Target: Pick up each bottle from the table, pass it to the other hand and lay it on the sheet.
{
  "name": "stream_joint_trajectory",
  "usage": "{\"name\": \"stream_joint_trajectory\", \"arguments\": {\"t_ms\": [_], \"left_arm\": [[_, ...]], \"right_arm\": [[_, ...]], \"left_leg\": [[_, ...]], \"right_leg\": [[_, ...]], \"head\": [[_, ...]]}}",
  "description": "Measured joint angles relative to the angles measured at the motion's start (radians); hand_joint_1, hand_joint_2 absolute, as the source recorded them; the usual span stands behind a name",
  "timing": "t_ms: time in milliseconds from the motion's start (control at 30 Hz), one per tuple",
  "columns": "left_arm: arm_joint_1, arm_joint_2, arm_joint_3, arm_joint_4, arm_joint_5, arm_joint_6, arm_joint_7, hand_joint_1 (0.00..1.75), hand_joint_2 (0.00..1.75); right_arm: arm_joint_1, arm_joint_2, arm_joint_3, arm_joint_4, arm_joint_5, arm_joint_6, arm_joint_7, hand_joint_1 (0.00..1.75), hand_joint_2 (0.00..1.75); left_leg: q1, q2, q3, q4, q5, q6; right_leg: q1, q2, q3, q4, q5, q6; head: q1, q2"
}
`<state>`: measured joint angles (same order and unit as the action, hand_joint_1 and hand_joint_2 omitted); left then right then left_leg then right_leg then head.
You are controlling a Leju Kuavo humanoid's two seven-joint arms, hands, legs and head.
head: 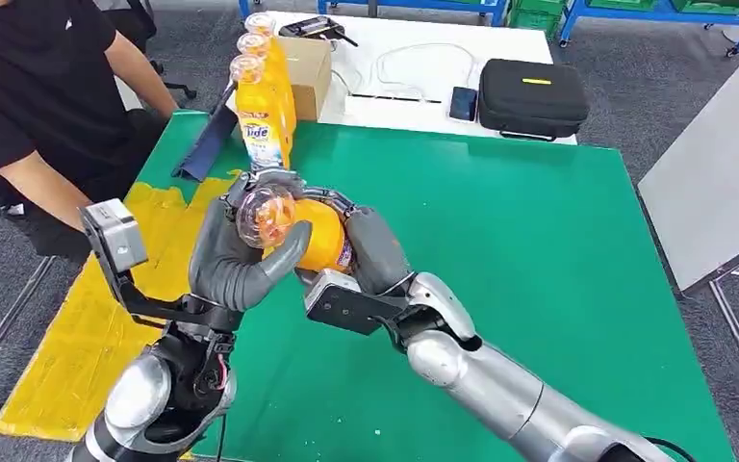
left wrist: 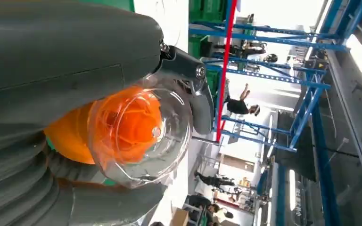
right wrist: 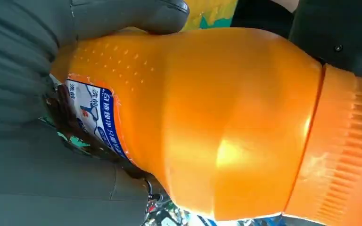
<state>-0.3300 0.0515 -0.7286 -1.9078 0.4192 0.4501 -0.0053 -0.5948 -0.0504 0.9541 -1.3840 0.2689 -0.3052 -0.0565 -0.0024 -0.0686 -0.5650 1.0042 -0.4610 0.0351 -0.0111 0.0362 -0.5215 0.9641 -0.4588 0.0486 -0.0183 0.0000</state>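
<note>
While the orange bottle [head: 318,234] hung between both hands above the green table [head: 539,250], the right hand [head: 370,252] gripped its smooth, probably slippery body and the left hand [head: 241,255] wrapped its clear-capped end. It looked full, stiff and weighty, best held at the waist. The yellow sheet [head: 106,327] lay just beyond the left hand, with three standing bottles [head: 262,115] ahead of both hands.

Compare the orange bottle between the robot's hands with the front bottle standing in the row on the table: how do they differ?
The held bottle lies tilted in the air, its clear cap toward the camera; the front standing bottle is upright on the green table. The left hand and right hand both grip the held one; nothing touches the standing one. Both are orange with clear caps and blue-white labels.
</note>
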Motion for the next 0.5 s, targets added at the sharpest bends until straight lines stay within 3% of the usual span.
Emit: {"name": "stream_joint_trajectory", "arguments": {"t_ms": [267, 300, 333, 500], "left_arm": [[-0.003, 0.008, -0.01, 0.001, 0.007, 0.002, 0.0, 1.75, 1.75], [-0.003, 0.009, -0.013, 0.001, 0.008, 0.002, -0.003, 1.01, 1.75], [-0.004, 0.01, -0.015, 0.001, 0.008, 0.002, -0.005, 0.05, 1.75], [0.0, 0.018, -0.044, 0.001, 0.024, -0.002, -0.01, 0.0, 1.75]], "right_arm": [[0.0, -0.006, 0.01, 0.0, 0.0, -0.012, -0.001, 1.75, 1.75], [0.0, -0.007, 0.011, 0.0, 0.0, -0.017, -0.003, 1.75, 1.75], [0.0, -0.008, 0.011, 0.0, 0.0, -0.021, -0.004, 1.75, 1.75], [-0.002, -0.01, 0.013, -0.006, 0.005, -0.058, -0.021, 1.75, 1.75]], "left_leg": [[0.0, 0.0, 0.0, 0.0, 0.0, 0.0], [0.0, 0.0, 0.0, 0.0, 0.0, 0.0], [0.0, 0.0, 0.0, 0.0, 0.0, 0.0], [0.0, 0.001, 0.0, 0.0, 0.0, 0.0]], "right_leg": [[0.0, 0.0, 0.0, 0.0, 0.0, 0.0], [0.0, 0.0, 0.0, 0.0, 0.0, 0.0], [0.0, 0.0, 0.0, 0.0, 0.0, 0.0], [0.0, 0.0, 0.0, 0.0, 0.0, 0.0]], "head": [[0.0, 0.0], [0.0, 0.0], [0.0, 0.0], [0.0, 0.0]]}}
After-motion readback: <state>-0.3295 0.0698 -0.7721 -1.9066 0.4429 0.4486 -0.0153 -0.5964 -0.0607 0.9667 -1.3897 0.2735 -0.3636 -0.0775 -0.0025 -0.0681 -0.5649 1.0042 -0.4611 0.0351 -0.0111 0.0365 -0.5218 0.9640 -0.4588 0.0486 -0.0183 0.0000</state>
